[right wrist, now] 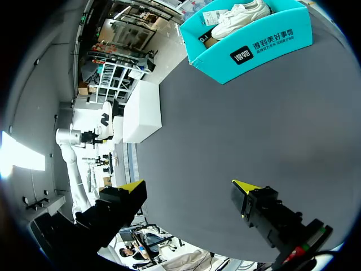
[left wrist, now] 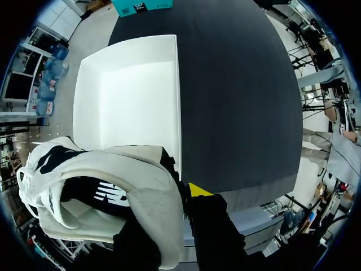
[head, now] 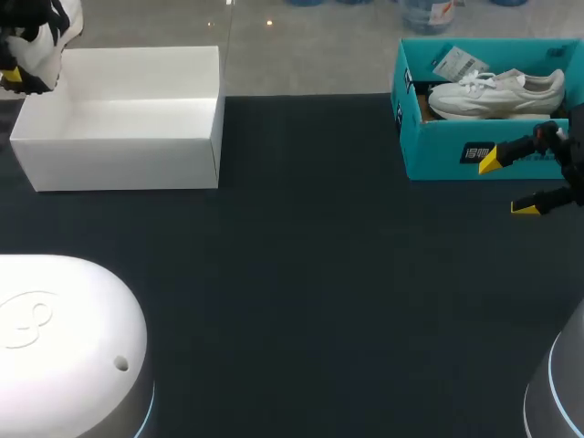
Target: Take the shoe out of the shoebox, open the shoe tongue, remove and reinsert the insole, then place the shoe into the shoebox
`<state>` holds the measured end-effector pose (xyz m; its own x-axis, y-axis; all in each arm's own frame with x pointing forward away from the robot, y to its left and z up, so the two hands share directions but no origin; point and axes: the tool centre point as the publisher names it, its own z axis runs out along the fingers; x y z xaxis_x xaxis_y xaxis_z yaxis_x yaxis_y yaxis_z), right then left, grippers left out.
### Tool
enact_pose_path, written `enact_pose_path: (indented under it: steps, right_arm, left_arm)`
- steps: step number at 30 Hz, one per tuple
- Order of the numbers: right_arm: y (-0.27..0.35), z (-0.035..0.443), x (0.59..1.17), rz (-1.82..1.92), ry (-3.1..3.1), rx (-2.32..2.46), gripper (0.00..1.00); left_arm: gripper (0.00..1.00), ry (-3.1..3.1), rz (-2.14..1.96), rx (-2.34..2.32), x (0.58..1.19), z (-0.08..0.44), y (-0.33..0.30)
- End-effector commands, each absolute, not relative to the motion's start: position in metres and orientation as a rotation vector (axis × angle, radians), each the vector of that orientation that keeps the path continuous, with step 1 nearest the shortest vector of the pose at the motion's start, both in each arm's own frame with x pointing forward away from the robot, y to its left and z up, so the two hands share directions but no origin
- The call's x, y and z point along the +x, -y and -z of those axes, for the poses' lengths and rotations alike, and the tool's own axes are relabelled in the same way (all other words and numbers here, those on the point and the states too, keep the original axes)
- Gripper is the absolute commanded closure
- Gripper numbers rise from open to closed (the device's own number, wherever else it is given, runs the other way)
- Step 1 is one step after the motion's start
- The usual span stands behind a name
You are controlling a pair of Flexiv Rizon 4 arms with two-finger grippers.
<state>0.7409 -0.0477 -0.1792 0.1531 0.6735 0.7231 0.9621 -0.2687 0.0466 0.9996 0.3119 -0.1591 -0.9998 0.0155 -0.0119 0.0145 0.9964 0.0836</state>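
The left gripper (left wrist: 180,195) is clamping a black-and-white fabric sneaker (head: 35,36) above the far-left edge of the white cardboard shoebox (head: 119,151) at ten o'clock. The right gripper (head: 506,186) is hanging with its fingers apart beside the teal cardboard box (head: 438,157) at two o'clock, with the dark tabletop (head: 319,274) lying open between them.

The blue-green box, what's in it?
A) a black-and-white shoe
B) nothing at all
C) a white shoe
C: a white shoe lies inside the blue-green box, while the black-and-white shoe is up by the white box.
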Motion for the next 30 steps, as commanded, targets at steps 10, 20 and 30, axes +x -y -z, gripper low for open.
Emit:
enact_pose_path:
  steps: [10,20,30]
  right_arm:
    - [0.047,0.179,0.741,0.9,1.556,-2.013,0.0]
    - [0.047,0.179,0.741,0.9,1.556,-2.013,0.0]
    - [0.047,0.179,0.741,0.9,1.556,-2.013,0.0]
  left_arm:
    - [1.0,-3.094,-0.146,1.04,0.997,0.17,-0.318]
    - [1.0,-2.908,-0.151,1.397,0.994,0.168,-0.32]
    - [1.0,-2.908,-0.151,1.397,0.994,0.168,-0.32]
